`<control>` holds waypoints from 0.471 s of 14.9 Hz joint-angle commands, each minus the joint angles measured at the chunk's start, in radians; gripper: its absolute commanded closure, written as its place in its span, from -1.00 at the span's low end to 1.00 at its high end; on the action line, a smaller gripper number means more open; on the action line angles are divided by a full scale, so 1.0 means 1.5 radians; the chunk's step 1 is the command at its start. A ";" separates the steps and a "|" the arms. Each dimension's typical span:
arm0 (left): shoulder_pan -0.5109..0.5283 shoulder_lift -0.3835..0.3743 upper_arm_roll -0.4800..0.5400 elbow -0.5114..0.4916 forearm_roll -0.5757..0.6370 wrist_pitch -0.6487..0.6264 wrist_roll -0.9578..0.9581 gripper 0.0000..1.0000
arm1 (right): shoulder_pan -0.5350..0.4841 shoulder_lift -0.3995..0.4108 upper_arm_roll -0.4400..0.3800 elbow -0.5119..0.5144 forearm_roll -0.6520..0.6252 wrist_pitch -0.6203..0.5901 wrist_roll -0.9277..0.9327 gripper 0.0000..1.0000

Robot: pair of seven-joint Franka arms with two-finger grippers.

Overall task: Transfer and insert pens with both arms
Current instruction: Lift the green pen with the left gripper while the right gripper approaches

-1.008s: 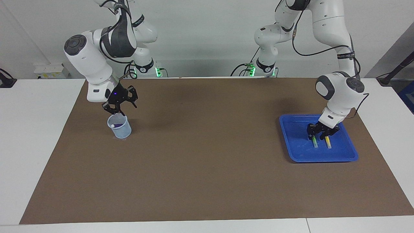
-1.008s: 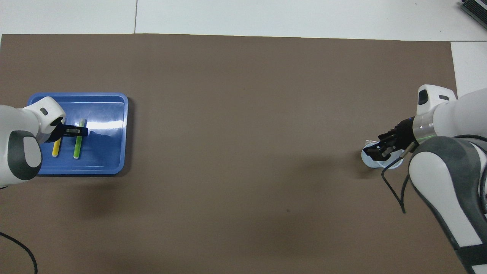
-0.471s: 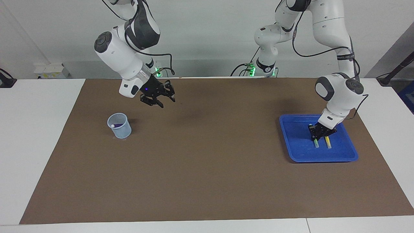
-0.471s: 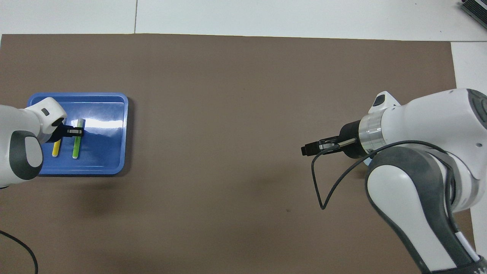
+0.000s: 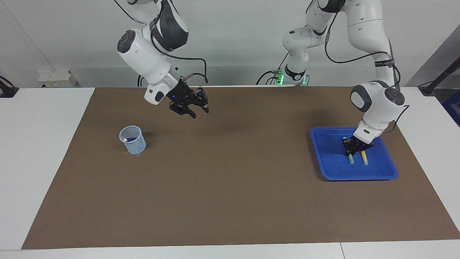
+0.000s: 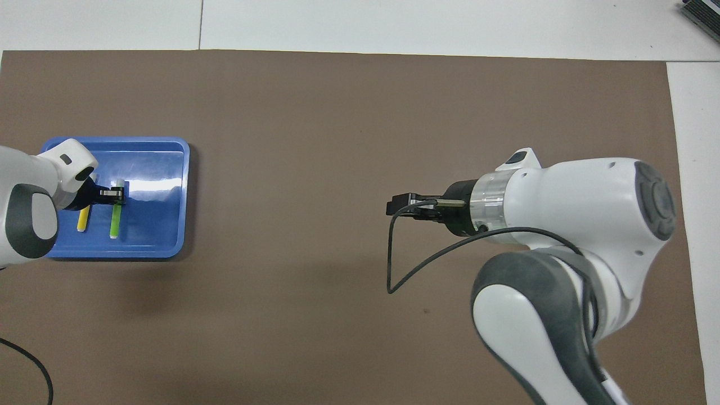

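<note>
left end effector (image 5: 350, 151): down in the blue tray (image 5: 381, 173), fingers together on the green pen (image 5: 349, 158); jaws stood apart over it a second ago, so the pick has just been made.
yellow pen (image 5: 364, 157): lies just beside the green one in the tray, untouched.
tray: at the left arm's end of the bench (image 5: 230, 201).
purple pen (image 5: 129, 139): already in the pale cup (image 5: 133, 141), at the right arm's end.
right end effector (image 5: 196, 109): up in the air over bare mat toward mid-bench, holding nothing; its fingers stand open. A second ago it hung right over the cup.
meaning: one pen in, second one gripped; I'd guess the right arm is heading for a handover.
next: lift the green pen clear of the tray.
</note>
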 commanded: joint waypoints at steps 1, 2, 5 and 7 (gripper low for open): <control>-0.027 -0.013 0.002 0.085 0.011 -0.139 -0.088 1.00 | 0.044 0.014 -0.002 -0.006 0.034 0.068 0.080 -0.20; -0.039 -0.018 0.002 0.108 0.011 -0.179 -0.120 1.00 | 0.059 0.020 -0.002 -0.004 0.065 0.095 0.096 -0.20; -0.059 -0.025 -0.002 0.156 0.009 -0.265 -0.197 1.00 | 0.094 0.035 -0.002 -0.004 0.096 0.154 0.131 -0.20; -0.071 -0.045 -0.005 0.163 0.004 -0.305 -0.274 1.00 | 0.114 0.049 -0.001 -0.006 0.097 0.184 0.149 -0.20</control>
